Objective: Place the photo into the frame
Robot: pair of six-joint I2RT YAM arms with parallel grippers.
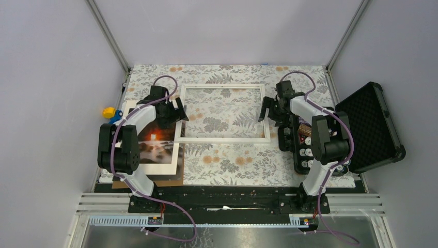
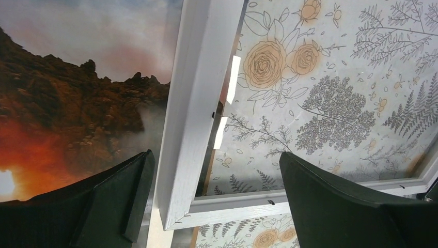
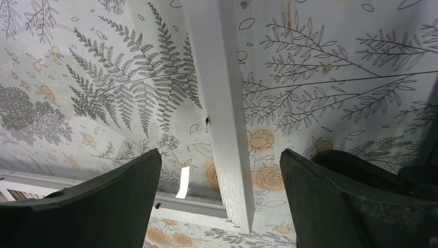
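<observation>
Wide open at the left gripper [image 2: 214, 170], one dark finger on either side of the frame's [image 1: 222, 139] left rail, clamping nothing. Same at the right gripper [image 3: 222, 165]: parted wide astride the opposite rail, at 3 o'clock of the frame, holding nothing. Between the two, lying flat mid-table on the floral cloth [image 1: 232, 165], see-through in the middle.

At 9 o'clock of it, right edge apparently tucked just under that left rail: the photo [image 1: 157, 142], face up, orange glow showing, with a white mat [image 1: 155, 168] around it and a brown board [image 1: 173, 181] beneath. Farther out at 3 o'clock, an open black case [image 1: 369, 124].

By the look of it, frame laid out ready, photo not yet inside. Next, probably:
- Close both grippers on the rails, then let go.
- Swing the left gripper toward 8 o'clock.
- Pinch a free edge of the thin photo without creasing it or dragging the mat along.
- Carry it over the opening, square to the rails.
</observation>
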